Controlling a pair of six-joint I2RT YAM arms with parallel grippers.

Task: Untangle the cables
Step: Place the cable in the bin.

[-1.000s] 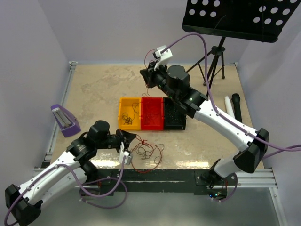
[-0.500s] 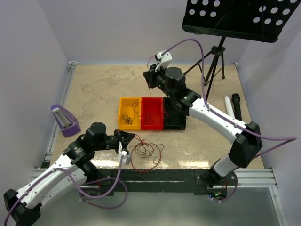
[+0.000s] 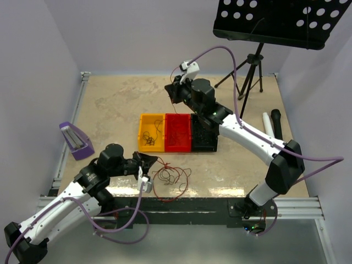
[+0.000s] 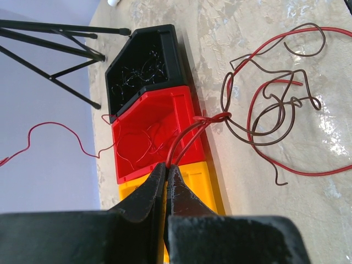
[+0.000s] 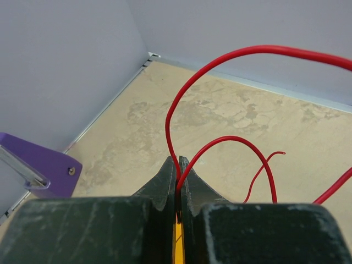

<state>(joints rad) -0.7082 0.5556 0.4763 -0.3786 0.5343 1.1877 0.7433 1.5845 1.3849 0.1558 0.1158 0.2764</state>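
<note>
Cables (image 3: 171,179) in one snarl, three bins (image 3: 177,148) abreast

A yellow bin (image 3: 151,116), a red bin (image 3: 177,115) and a black bin (image 3: 203,149) touch in one row. A music stand (image 3: 280,22) rises behind.

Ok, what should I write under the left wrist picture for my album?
Left fingers pinched shut on a red strand running to the tangled cables beside the red bin.

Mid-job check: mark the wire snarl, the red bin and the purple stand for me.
wire snarl (image 3: 171,177), top view, middle of the loops on the table.
red bin (image 3: 177,149), top view, near wall.
purple stand (image 3: 75,141), top view, sloped face.
</note>
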